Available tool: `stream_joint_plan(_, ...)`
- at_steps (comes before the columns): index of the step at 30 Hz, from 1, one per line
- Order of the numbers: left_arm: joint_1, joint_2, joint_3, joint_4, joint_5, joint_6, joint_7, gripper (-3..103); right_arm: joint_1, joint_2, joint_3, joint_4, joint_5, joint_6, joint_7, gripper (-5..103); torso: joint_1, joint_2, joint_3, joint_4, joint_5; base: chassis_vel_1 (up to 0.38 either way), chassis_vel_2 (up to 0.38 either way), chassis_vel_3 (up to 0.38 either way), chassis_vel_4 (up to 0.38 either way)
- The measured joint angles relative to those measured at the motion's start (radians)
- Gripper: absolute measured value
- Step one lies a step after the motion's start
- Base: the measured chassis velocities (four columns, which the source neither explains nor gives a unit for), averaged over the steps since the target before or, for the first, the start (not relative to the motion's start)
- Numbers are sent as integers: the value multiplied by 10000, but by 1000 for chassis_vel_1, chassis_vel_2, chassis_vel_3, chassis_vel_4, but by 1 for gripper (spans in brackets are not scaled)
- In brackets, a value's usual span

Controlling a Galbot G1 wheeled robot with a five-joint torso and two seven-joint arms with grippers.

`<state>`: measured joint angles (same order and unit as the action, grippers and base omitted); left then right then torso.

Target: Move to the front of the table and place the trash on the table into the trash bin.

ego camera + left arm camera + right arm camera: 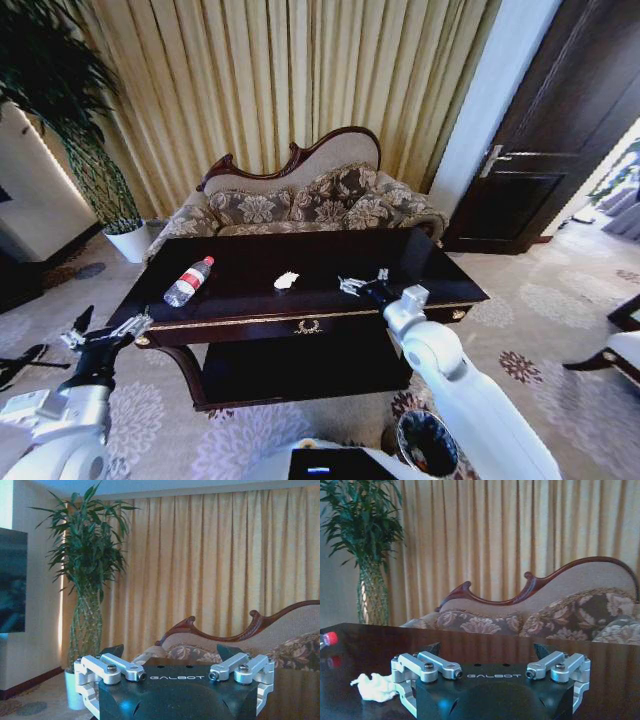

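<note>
The robot already stands at the front of the long dark glossy wooden desk (pixel 300 325) with gold trim, so the drive looks done, but none of the trash has been cleared.

The left gripper (pixel 105 333) hovers off the desk's left front corner with its jaws spread wide and nothing between them. Just beyond it the clear plastic bottle with a red cap and red-white label (pixel 188 281) lies on its side on the desk's left part. Near the middle sits the crumpled white paper wad (pixel 286 281).

The right gripper (pixel 362 285) reaches over the desk a little to the right of the wad, also wide and empty. The small round dark-brown bin with a black liner (pixel 428 443) stands on the carpet at the lower right, beside the robot's base.
</note>
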<state>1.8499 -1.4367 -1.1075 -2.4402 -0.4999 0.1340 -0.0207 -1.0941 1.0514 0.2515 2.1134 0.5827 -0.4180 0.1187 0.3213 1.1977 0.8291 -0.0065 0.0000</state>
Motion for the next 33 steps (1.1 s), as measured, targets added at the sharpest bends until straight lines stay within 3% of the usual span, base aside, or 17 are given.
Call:
stream_joint_plan(5, 135, -238, -61, -41, 178, -30, 12, 100, 200, -14, -461, -92, 64, 0, 0, 100, -7, 3, -3, 0, 0, 0, 0, 0, 0)
stream_joint_plan(13, 228, -531, -259, -146, 326, -108, 80, 100, 1216, -205, -2098, -384, 152, -45, 0, 100, -7, 3, -2, 1, -2, 0, 0, 0, 0)
stream_joint_plan(19, 231, -621, -546, -132, 249, -126, 112, 100, 2371, 171, -3128, -1326, 255, -136, 0, 100, -7, 3, -3, 0, 0, 0, 0, 0, 0)
stream_joint_plan(33, 234, -1060, -568, -121, 435, -275, 235, 100, 3515, 703, -4601, -2689, 317, -136, 0, 100, -7, 3, -2, -1, 0, 0, 0, 0, 0)
